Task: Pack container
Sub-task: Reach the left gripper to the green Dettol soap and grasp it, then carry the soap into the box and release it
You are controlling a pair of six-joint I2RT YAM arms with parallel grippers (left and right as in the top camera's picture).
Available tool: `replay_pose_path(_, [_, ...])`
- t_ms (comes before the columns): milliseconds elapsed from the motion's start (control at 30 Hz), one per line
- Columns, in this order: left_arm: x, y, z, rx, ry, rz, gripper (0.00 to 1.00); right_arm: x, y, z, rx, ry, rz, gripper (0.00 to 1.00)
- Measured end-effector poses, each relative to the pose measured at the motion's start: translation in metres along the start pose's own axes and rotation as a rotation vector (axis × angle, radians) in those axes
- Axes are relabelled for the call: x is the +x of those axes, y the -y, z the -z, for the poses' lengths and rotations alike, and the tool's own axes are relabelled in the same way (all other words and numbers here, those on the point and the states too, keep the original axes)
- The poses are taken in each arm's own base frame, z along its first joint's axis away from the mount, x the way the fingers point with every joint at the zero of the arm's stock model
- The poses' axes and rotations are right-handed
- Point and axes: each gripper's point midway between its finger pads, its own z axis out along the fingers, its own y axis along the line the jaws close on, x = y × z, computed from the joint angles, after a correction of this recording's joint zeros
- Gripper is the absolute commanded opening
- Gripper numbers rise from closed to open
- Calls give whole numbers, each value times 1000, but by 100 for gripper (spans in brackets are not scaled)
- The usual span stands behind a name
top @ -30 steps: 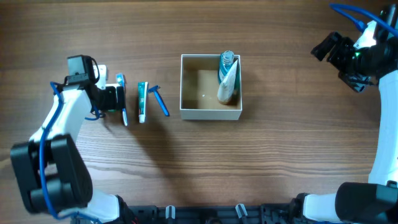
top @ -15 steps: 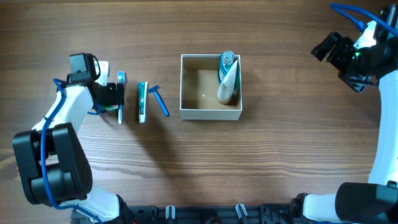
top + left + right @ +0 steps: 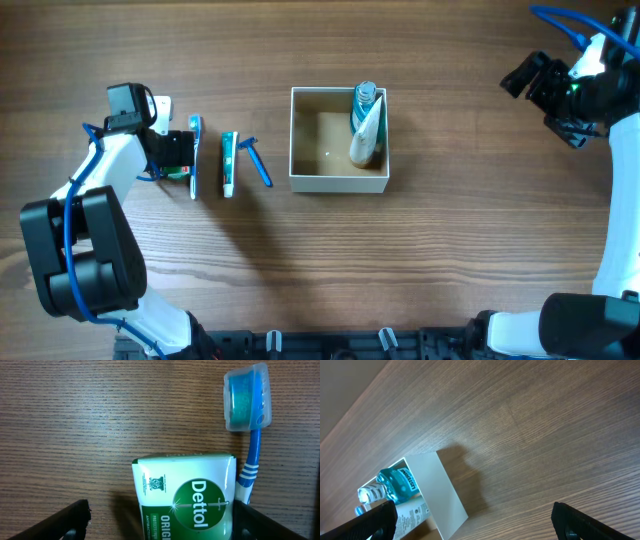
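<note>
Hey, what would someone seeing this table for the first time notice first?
Probably the white-walled container at mid-table, with a blue mouthwash bottle and a white tube in its right side. Next, to the left, the green Dettol soap box between the open fingers of the left gripper, with a capped blue toothbrush right beside it.

Overhead: looks straight down from high above, taking in the whole table (image 3: 450, 260). Left wrist: sits low and close over the wood, faces down at a Dettol pack (image 3: 192, 505) and a toothbrush (image 3: 253, 445), the same pair lying at the overhead's left side. Right wrist: sits higher at the far right, looks obliquely across bare wood toward the container (image 3: 447, 492), shared with the overhead's centre.
</note>
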Motion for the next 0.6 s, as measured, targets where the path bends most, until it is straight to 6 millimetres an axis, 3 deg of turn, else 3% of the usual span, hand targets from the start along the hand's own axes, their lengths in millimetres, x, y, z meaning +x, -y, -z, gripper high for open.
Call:
replay_pose_path(200, [7, 3, -13, 14, -34, 8, 78, 0, 0, 0, 0, 1, 0, 100])
replay_pose_path(333, [5, 3, -15, 17, -31, 71, 66, 0, 0, 0, 0, 0, 0, 100])
replay_pose_path(400, [7, 4, -15, 18, -38, 122, 54, 0, 0, 0, 0, 0, 0, 100])
replay_pose_path(600, [15, 11, -2, 50, -75, 223, 49, 0, 0, 0, 0, 0, 0, 100])
